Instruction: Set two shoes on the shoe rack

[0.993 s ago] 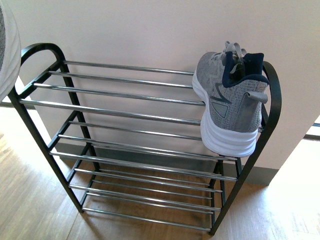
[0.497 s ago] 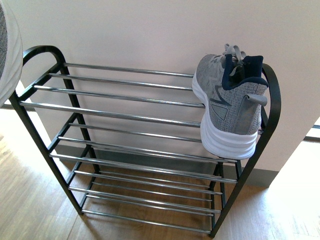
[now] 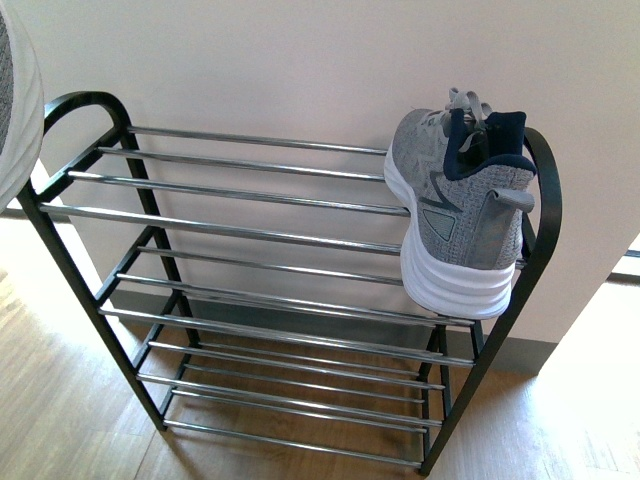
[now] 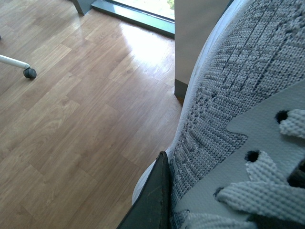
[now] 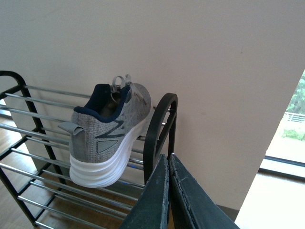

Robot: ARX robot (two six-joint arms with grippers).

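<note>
My left gripper (image 4: pixel 164 167) has hold of the second sneaker (image 4: pixel 238 119). In the left wrist view only one dark finger (image 4: pixel 153 200) shows, pressed against the grey knit side just below the lace eyelets; the other finger is hidden behind the shoe. In the front view that sneaker shows only as a sliver of knit and white sole at the upper left edge (image 3: pixel 14 100), up in the air just beside the rack's left end loop and not on any rod.

My right gripper (image 5: pixel 167 162) is empty, with its two fingers closed flat against each other. It hangs well in front of the shoe rack (image 5: pixel 159 126), apart from the frame.

The first sneaker (image 3: pixel 455 200) sits on the top tier of the shoe rack (image 3: pixel 240 190) at its right end. Its toe points at the pale wall (image 3: pixel 300 60) and its heel overhangs the front rod, close against the right loop. The other rods are bare.

Beneath my left arm lies wood floor (image 4: pixel 71 124), with a small caster (image 4: pixel 29 72) on a white leg well off to one side. A window (image 5: pixel 290 119) lies past the wall corner beyond my right arm
</note>
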